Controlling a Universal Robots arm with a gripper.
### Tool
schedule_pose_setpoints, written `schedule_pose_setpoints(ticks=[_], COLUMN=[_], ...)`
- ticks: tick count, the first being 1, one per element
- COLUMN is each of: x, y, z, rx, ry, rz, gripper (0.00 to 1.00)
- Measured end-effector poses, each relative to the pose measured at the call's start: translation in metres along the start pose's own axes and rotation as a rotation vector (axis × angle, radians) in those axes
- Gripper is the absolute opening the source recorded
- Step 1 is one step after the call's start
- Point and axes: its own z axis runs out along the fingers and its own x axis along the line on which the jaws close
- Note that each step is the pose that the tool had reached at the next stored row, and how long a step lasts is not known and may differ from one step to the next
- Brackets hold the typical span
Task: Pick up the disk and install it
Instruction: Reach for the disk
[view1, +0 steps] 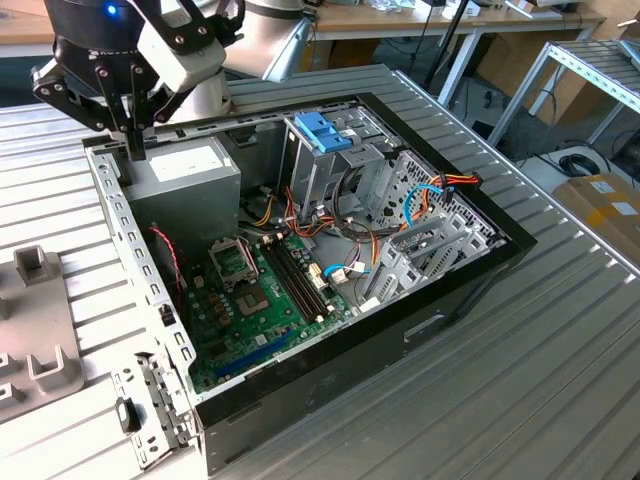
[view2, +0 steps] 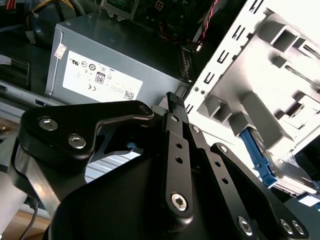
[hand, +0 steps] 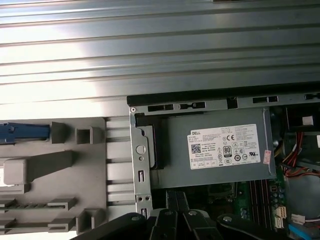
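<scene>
Black end effector linkage sits closest, fingers pressed together on nothing, tips over the computer case wall beside the grey power supply; in the exterior view it hangs at eleven o'clock. Outside the case, the disk lies in a grey holder on the surface, its blue edge running towards the case wall, its body mostly hidden behind holder and linkage.
</scene>
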Motion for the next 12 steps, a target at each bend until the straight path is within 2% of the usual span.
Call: schedule_pose_setpoints(ticks=[12], x=[0.0115], y=[-0.0008], z=[-0.0004], rx=[0.0001], ry=[0.0000], rz=[0.000], gripper=[0.10])
